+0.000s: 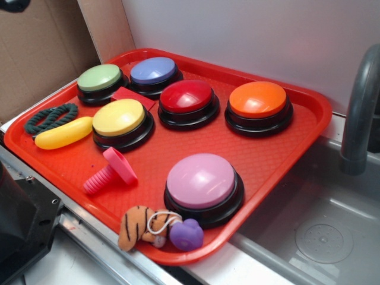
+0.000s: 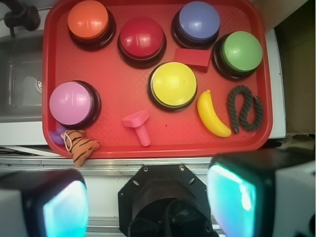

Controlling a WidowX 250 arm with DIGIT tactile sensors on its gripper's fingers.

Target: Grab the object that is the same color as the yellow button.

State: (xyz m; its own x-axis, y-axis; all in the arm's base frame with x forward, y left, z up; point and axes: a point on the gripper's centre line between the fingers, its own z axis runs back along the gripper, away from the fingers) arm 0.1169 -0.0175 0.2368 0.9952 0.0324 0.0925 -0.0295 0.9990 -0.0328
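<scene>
A: Where is the banana (image 2: 213,114) against the yellow button (image 2: 173,85)?

B: In the wrist view, just beside it on the right, apart from its black base. The banana lies flat on the red tray (image 2: 108,140), with a dark green rope ring (image 2: 245,108) close on its far side.

A: Go across that view, left to right, from the yellow button.

B: Far to its left sits the pink button (image 2: 72,103), with a striped tiger toy (image 2: 82,146) and a purple piece (image 2: 56,137) at the tray's near edge below it. Up and left is the orange button (image 2: 88,19). A pink screw (image 2: 138,125) lies below and left of the yellow button, near it. The red button (image 2: 141,37) is just above it, a red flat block (image 2: 193,59) touches its upper right side or nearly so (hard to tell), then the blue button (image 2: 199,20) and the green button (image 2: 241,51) further right.

A: And the jaws?

B: Released. The gripper (image 2: 148,200) stands wide apart at the bottom of the wrist view, off the tray, grasping nothing; one finger (image 2: 64,207) shows at the left, another at the right.
</scene>
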